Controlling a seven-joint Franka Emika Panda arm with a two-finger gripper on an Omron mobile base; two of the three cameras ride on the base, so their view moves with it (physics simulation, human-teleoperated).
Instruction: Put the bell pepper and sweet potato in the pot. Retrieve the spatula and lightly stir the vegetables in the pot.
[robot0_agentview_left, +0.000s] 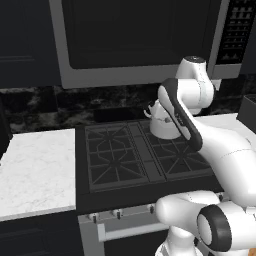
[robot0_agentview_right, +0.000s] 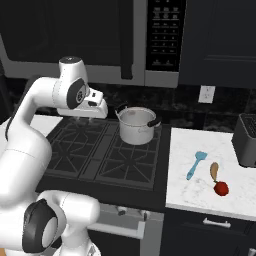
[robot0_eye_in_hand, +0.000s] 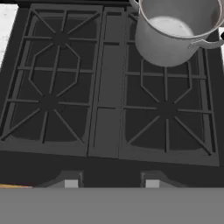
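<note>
Dark kitchen: black cabinets, black-and-grey stone backsplash, microwave (robot0_agentview_right: 145, 40) mounted over a black gas stove (robot0_agentview_right: 100, 155) with cast grates. White marble counter (robot0_agentview_left: 35, 170) to the stove's left, another white counter (robot0_agentview_right: 210, 200) to its right. Wall outlet (robot0_agentview_right: 206, 93) above the right counter.

Steel pot (robot0_agentview_right: 136, 125) on the rear right burner, upright, two dark side handles at the rim, nothing seen inside; in the hand view at the top right (robot0_eye_in_hand: 175, 33), pale bottom showing. In the left base view mostly hidden behind the arm's forearm (robot0_agentview_left: 162, 125).

Teal spatula (robot0_agentview_right: 196, 164) flat on the right counter, blade toward the backsplash, handle toward the front edge, well apart from the pot. Sweet potato (robot0_agentview_right: 214, 171), tan and elongated, just beside the spatula on its right. Red bell pepper (robot0_agentview_right: 221, 188) just in front of the sweet potato, close enough that touching or not cannot be told. Black toaster (robot0_agentview_right: 246, 140) at the counter's far right edge, near the back.

White arm raised over the stove, wrist bent, hand (robot0_agentview_right: 92, 107) above the front middle of the stove, left of the pot and clear of it, looking down on the cooktop. Fingertips hidden, so open or closed cannot be told; nothing seen held.

Stove knobs (robot0_agentview_left: 117, 214) along the front panel, oven handle below.
</note>
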